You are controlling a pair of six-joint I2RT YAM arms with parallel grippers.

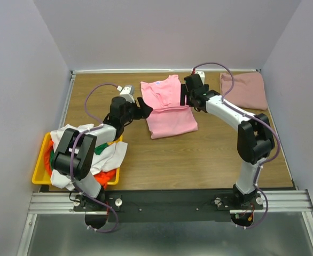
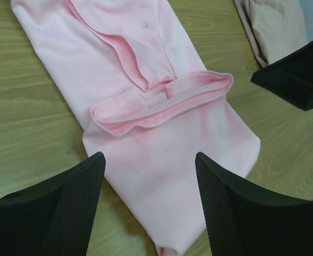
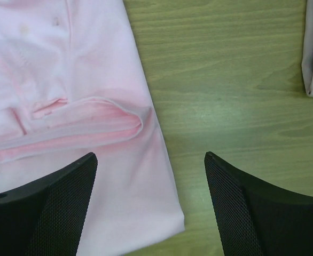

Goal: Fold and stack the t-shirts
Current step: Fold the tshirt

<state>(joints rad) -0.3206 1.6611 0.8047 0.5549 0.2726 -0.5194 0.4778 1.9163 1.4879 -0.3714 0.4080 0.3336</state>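
A bright pink t-shirt (image 1: 169, 108) lies partly folded on the table's middle back, its sleeves turned in along the body. My left gripper (image 1: 145, 109) is open and empty at the shirt's left edge. In the left wrist view (image 2: 150, 160) its jaws stand wide over the shirt's corner (image 2: 162, 160). My right gripper (image 1: 185, 96) is open and empty at the shirt's right edge. In the right wrist view (image 3: 151, 157) its jaws straddle the shirt's edge (image 3: 114, 176). A dusty rose t-shirt (image 1: 245, 89) lies folded at the back right. White (image 1: 112, 153), orange (image 1: 106, 176) and green (image 1: 100, 149) shirts are heaped at the left.
A yellow plastic bin (image 1: 39, 172) at the near left holds the heap, which spills over its rim. Bare wood table (image 1: 199, 154) lies in front of the pink shirt. Grey walls close the back and both sides. The right gripper shows in the left wrist view (image 2: 300, 74).
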